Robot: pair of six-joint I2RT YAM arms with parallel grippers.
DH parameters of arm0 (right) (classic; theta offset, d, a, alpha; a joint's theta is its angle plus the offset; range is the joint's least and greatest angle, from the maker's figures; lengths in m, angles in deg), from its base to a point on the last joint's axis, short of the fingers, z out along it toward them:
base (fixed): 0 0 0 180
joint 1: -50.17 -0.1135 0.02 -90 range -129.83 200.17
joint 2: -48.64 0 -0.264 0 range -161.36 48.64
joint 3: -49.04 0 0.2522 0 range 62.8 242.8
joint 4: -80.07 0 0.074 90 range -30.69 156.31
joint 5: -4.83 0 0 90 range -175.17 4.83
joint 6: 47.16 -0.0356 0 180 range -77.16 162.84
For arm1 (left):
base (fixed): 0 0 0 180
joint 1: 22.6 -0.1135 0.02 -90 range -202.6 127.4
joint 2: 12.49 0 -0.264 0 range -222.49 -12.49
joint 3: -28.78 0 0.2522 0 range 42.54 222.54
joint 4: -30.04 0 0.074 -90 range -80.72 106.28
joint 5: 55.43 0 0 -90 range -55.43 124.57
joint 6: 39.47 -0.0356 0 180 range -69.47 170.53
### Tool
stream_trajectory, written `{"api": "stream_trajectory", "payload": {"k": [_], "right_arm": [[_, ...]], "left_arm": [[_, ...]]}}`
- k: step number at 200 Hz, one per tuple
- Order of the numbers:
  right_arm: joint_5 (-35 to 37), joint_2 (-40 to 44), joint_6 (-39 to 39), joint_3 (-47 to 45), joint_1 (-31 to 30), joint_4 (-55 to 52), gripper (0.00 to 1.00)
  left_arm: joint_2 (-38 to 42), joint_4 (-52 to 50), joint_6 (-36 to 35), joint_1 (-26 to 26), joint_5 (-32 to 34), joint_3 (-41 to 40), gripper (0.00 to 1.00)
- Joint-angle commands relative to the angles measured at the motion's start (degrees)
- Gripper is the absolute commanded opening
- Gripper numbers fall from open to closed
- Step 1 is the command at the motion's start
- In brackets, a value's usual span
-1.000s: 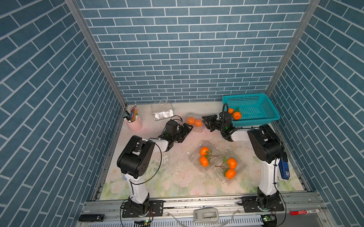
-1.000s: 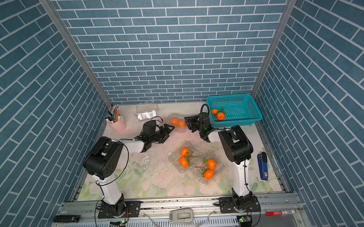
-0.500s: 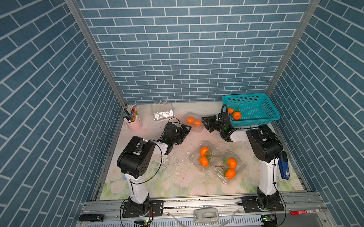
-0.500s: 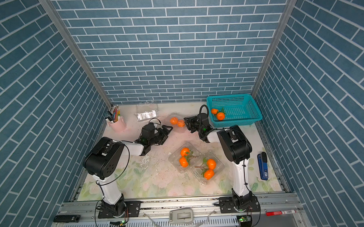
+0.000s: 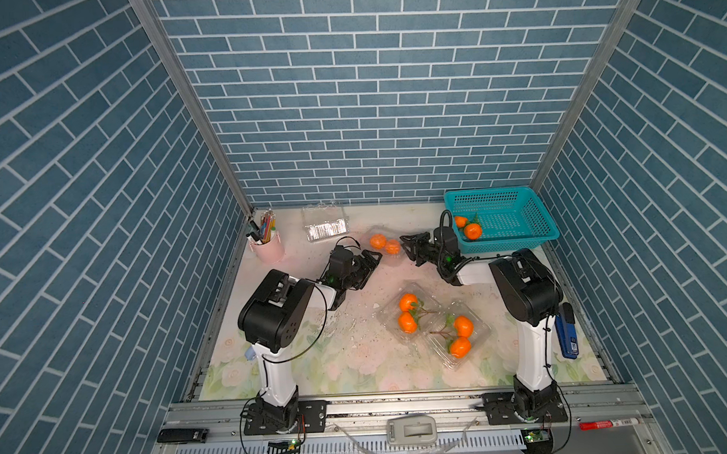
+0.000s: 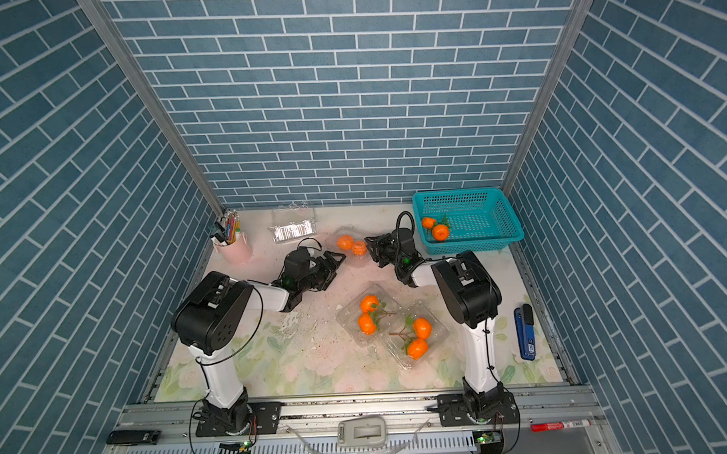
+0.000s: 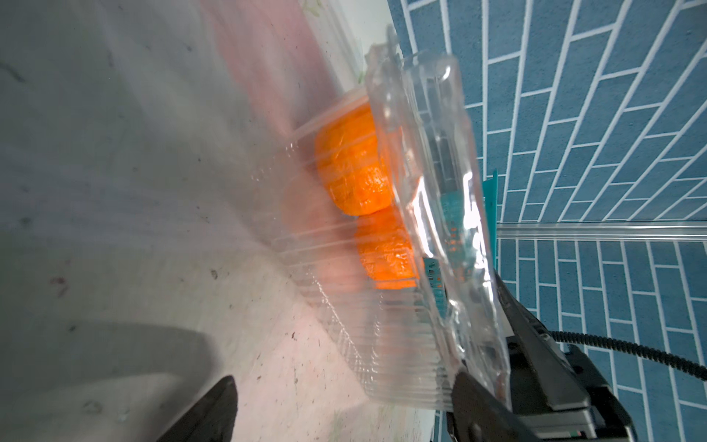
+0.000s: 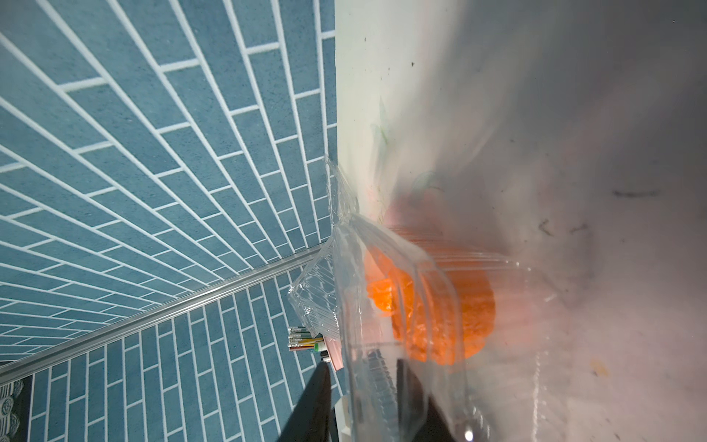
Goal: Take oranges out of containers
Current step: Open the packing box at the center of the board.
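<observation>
**Left arm** [image 5: 277, 314]: upright from its base, elbow folded, forearm reaching low and forward over the counter [image 5: 316, 362]. The left gripper [image 5: 372, 266] is rolled onto its side and angled toward the centre. Its fingers [image 7: 206, 413] stand well apart.

**Right arm** [image 5: 526, 291]: same folded posture, with the wrist turned inward. The right gripper [image 5: 406, 248] faces the left gripper and is clear of it. Its fingers [image 8: 313, 402] are drawn narrow, clamping a raised container lid [image 8: 382, 248].

Eight oranges [image 5: 408, 302], four containers [image 5: 326, 229], one basket [image 5: 512, 240], one cup [image 5: 268, 251]
</observation>
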Motion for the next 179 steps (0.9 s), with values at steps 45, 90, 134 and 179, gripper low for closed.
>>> {"api": "stream_trajectory", "payload": {"k": [45,90,134,179], "right_arm": [[0.54,-0.7,-2.9,-0.89,-2.66,3.17,0.31],[1.6,-0.44,-2.91,-2.36,-2.54,3.77,0.3],[1.51,-0.22,-3.18,-3.25,-2.27,4.65,0.3],[1.51,0.26,-3.08,-3.82,-2.45,4.8,0.3]], "left_arm": [[-2.06,2.09,0.88,0.2,1.03,0.33,0.89],[-0.25,2.93,0.98,0.16,2.16,-2.21,0.89],[2.74,2.47,0.31,-0.25,3.91,-4.71,0.89],[2.07,3.43,0.8,-0.41,4.18,-4.13,0.89]]}}
